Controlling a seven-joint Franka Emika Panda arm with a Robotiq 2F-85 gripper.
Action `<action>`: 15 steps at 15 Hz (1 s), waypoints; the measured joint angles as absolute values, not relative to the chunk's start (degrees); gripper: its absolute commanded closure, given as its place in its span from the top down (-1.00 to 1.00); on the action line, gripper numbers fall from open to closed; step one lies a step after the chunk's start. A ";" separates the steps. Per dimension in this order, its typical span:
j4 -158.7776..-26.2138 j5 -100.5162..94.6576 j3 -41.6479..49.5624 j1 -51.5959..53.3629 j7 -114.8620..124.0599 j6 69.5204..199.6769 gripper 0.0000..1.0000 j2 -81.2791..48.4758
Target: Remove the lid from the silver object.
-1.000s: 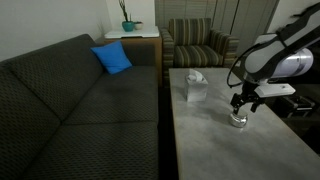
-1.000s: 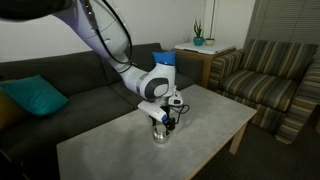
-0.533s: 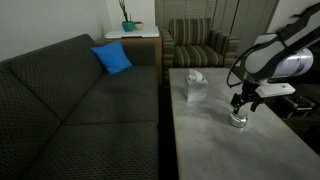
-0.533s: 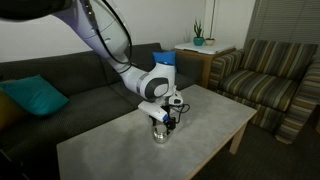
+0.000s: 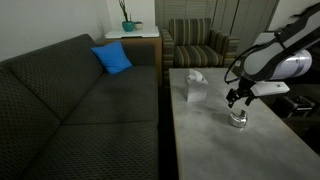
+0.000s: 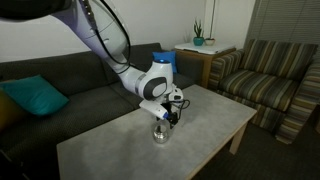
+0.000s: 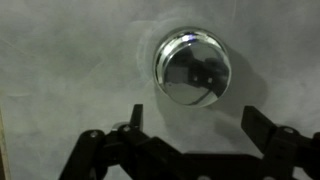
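The gripper (image 7: 196, 120) hangs spread and empty just above the silver object (image 5: 238, 119), which stands on the table (image 5: 212, 142) right of the tissue box (image 5: 195, 87), lid (image 7: 193, 66) on. The lid looks slick and shallow: the fingers (image 7: 135, 116) may slip off, or a tight fit may lift the whole object and drop it.

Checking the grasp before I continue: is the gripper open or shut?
Open: the gripper shows its fingers wide apart, empty, in the wrist view, above the silver object.
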State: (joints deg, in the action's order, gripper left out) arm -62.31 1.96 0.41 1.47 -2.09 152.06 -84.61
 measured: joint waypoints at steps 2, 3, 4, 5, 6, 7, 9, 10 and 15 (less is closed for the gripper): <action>-62.49 1.96 0.40 1.44 -1.15 153.15 1.00 -84.61; -62.54 1.97 0.40 1.37 -0.68 153.17 1.00 -84.61; -62.62 1.97 0.37 1.25 -0.45 153.17 1.00 -84.61; -62.71 1.98 0.24 1.09 -0.42 153.16 1.00 -84.61; -62.80 1.99 0.06 0.92 -0.42 153.12 1.00 -84.61; -62.88 1.99 -0.26 0.71 -0.43 153.02 1.00 -84.61; -62.97 1.99 -1.18 0.20 -0.65 152.53 1.00 -84.61; -62.98 2.00 -1.69 -0.03 -0.81 151.99 1.00 -84.61; -62.98 2.06 -2.63 -0.36 -1.09 148.32 1.00 -84.61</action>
